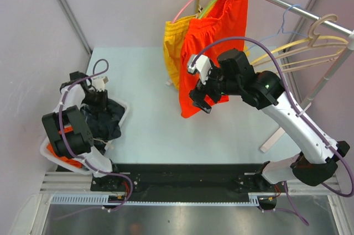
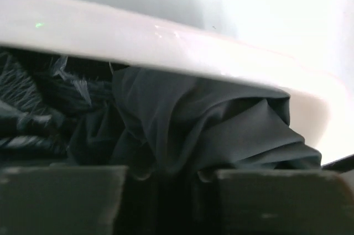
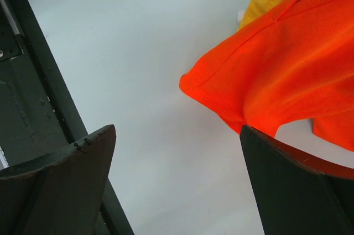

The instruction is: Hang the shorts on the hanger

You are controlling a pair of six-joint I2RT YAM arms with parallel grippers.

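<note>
The left tool (image 2: 171, 191) is drawn in narrow on a fold of the shorts (image 2: 210, 130), dark cloth bunched between its fingers. The shorts lie crumpled in a white basket (image 1: 126, 110) at the left edge of the surface (image 1: 149, 130) (a heap, so no long axis or facing can be read). The right tool (image 3: 177, 174) stands wide apart and holds nothing, with the hem of the orange shorts (image 3: 287, 74) just beside its one finger. The hanger (image 1: 286, 18) hangs by its hook from the rail (image 1: 276, 0) at the far right, well apart from the shorts, too thin to read further.
</note>
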